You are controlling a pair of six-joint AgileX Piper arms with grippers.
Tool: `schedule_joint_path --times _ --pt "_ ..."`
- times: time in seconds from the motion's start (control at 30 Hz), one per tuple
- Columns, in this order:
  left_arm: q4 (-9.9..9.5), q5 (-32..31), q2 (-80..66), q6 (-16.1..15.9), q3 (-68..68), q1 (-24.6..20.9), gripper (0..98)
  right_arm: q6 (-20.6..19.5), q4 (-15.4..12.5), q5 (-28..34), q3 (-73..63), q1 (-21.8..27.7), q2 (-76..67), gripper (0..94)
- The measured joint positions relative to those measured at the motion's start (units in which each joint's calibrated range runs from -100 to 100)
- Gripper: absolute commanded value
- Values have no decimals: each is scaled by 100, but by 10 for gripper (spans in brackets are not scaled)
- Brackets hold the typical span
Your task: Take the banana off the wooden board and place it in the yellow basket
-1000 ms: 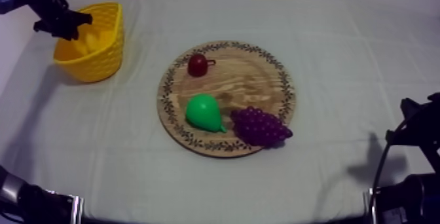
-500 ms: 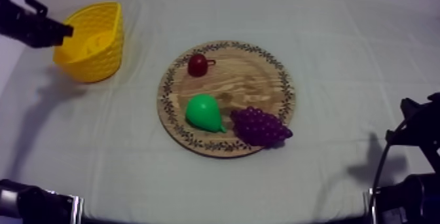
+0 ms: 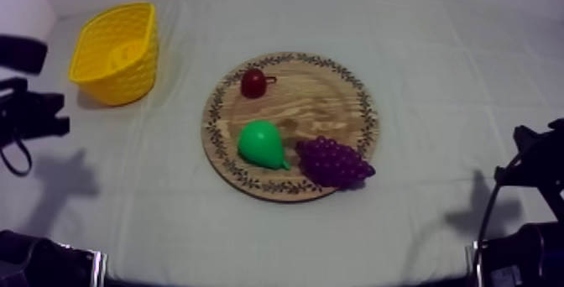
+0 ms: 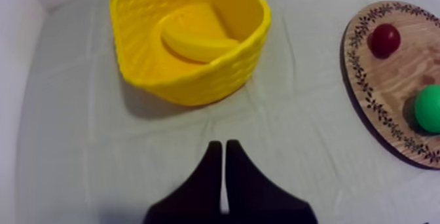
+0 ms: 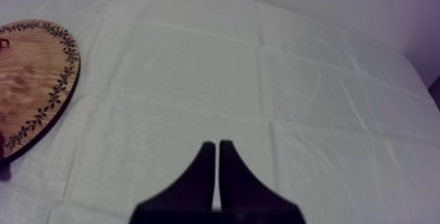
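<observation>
Left tool point(image 4: 222, 143) now farther from banana point(image 4: 196, 46)

Plain black fingers point(image 4: 208, 177), broad-based, tapering to narrow tips

I record three items on the board point(image 3: 336, 97): small red fruit point(image 3: 253, 82) near its far-left rim; pear point(image 3: 262, 144) front-left; grapes point(image 3: 333, 162) at its front-right rim, just beside the pear.
</observation>
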Motion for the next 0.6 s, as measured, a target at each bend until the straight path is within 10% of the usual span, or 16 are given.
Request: schedule_joint_path --times 0.6 --pt "-265 71 -3348 298 2261 183 0 0 0 0 0 0 0 3"
